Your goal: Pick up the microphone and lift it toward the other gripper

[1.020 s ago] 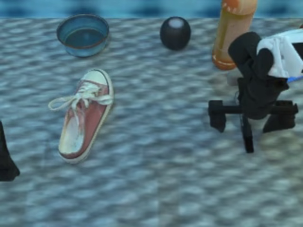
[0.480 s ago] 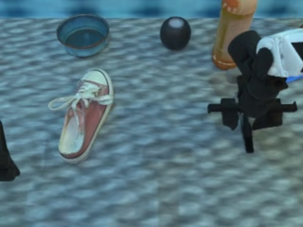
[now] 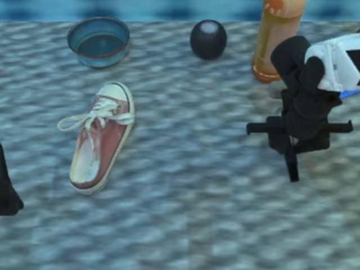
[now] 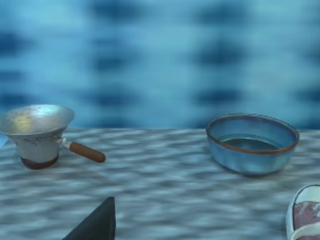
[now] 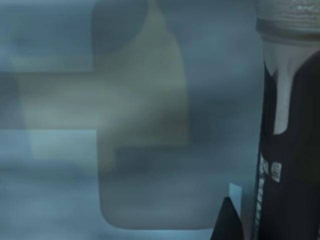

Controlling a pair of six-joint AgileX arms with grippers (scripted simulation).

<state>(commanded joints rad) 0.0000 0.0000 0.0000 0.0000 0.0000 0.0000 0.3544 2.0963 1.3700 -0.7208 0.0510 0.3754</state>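
The microphone [image 3: 292, 166] lies at the table's right side; only its slim black handle shows, pointing toward the front edge, while its head is hidden under my right arm. My right gripper [image 3: 293, 143] is down over it, its two black fingers closed in against the handle from either side. In the right wrist view the microphone [image 5: 290, 150] stands close by, its silver mesh head [image 5: 290, 17] above the black handle, with one fingertip [image 5: 227, 220] beside it. The other gripper, my left gripper [image 3: 7, 194], is parked at the left edge, one finger [image 4: 97, 225] showing.
A red and white shoe [image 3: 101, 135] lies left of centre. A blue bowl [image 3: 99, 40] sits at the back left, a black ball with a grey top [image 3: 208, 39] at the back middle, an orange bottle [image 3: 275, 39] just behind my right arm. A metal cup [image 4: 37, 132] has a wooden handle.
My right gripper's fingers have drawn in from wide apart to close against the microphone handle. The handle has shifted slightly. My left arm has not moved.
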